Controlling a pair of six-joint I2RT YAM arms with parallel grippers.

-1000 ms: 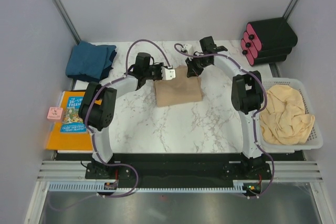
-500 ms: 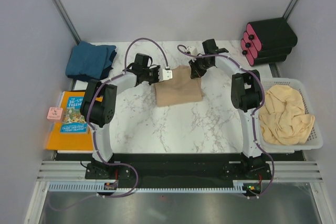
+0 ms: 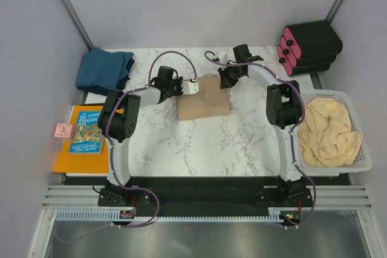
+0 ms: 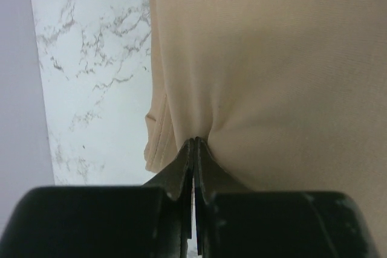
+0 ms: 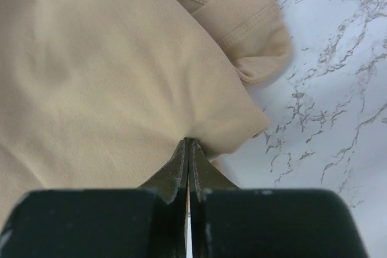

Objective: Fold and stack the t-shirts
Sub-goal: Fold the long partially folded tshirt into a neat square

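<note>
2 closed end effectors [image 4: 195,141] [image 5: 187,142] on tan t-shirt [image 3: 204,99]

I work in a robot lab cell, not a home. Plain grey walls [image 3: 211,10] on metal posts [image 3: 65,5] box me in. My left arm [image 3: 119,122] and right arm [image 3: 283,107] are bolted to a black base [image 3: 199,188] at the edge of a marble-look table [image 3: 205,143]. Purple cables [image 3: 172,55] loop along them, and a slotted cable duct [image 3: 199,214] runs in front. The props are sparse: tan shirt [image 3: 205,104], basket [image 3: 338,93], book [image 3: 84,134].
</note>
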